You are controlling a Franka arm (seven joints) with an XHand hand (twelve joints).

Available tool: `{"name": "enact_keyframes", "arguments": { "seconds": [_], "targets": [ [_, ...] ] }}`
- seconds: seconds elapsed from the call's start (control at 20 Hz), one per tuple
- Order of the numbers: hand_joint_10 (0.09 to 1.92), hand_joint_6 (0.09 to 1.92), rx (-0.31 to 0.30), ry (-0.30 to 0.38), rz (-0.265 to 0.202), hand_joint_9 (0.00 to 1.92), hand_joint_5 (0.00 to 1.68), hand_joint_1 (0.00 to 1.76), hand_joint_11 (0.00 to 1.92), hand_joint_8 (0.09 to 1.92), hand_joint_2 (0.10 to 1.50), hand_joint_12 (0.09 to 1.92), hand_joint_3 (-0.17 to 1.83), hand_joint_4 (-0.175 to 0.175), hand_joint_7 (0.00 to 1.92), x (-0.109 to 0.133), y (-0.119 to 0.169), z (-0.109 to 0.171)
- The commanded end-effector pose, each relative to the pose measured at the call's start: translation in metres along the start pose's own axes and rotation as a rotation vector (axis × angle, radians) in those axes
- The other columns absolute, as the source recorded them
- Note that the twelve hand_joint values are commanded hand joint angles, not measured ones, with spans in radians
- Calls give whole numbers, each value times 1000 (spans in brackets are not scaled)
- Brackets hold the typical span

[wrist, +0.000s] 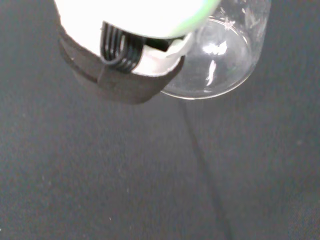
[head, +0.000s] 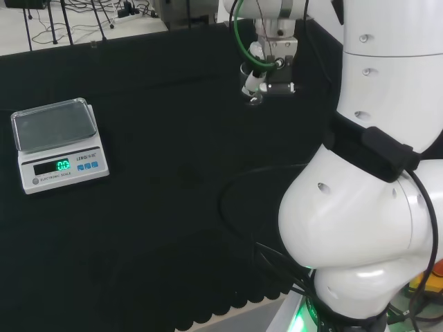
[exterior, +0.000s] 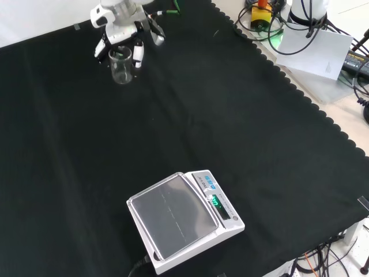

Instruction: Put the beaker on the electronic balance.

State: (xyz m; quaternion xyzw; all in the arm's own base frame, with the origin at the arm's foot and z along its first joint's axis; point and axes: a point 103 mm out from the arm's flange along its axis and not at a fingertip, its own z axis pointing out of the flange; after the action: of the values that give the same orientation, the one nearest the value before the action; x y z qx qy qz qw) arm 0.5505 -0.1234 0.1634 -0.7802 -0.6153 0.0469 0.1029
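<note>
So, step: lift phase, I'd judge; carry to the scale not begun

Hand: upper left of the front view, hand (exterior: 122, 36) comes down from the frame's top w/ fingers (exterior: 138, 56) curled down round a small glass beaker (exterior: 120, 66); looks clamped on it, one finger each side of the glass

Hand, head view: top centre of frame, hand (head: 266, 72) just left of the big white arm links, beaker (head: 250, 83) a faint clear shape at its lower left

Beaker: upright, looks empty; can't tell if its base is on the cloth (exterior: 190, 115) or just off it

Wrist view: beaker (wrist: 225, 55) close and large, rounded clear wall w/ highlights, next to a blurred white and black part of the hand (wrist: 125, 55); dark cloth (wrist: 150, 175) beyond

Scale: lower centre of the front view, scale (exterior: 184, 219) w/ bare grey pan and lit green display; in the head view the scale (head: 59, 142) sits at the left edge, mid-height

Gap: beaker & scale well apart, open cloth between, nothing in the way that I can see

Next move, my read: keep clear of the cloth, keep glass upright, travel toward lower centre of the front view, stop over the pan's middle, lower till base sits flat, then release

Watch for: clear smooth glass could slip or tilt in the fingers; pan is raised w/ a rim, so come in from above, not sideways; set it centred
</note>
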Motion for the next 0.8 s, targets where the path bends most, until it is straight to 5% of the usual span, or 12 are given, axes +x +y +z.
{"name": "enact_keyframes", "arguments": {
  "seconds": [0.05,0.45,0.8],
  "targets": [
    [1362,1484,-6,-27,-11,1075,792,1170,1232,1648,842,1056,846,5,794,0,-15,-19],
    [1356,1472,-24,-30,-37,1084,808,1174,1229,1643,830,1059,859,5,800,42,-29,-39],
    [1349,1455,-1,-49,-188,1093,822,1179,1224,1637,817,1062,871,3,808,160,-27,-35]
  ]
}}
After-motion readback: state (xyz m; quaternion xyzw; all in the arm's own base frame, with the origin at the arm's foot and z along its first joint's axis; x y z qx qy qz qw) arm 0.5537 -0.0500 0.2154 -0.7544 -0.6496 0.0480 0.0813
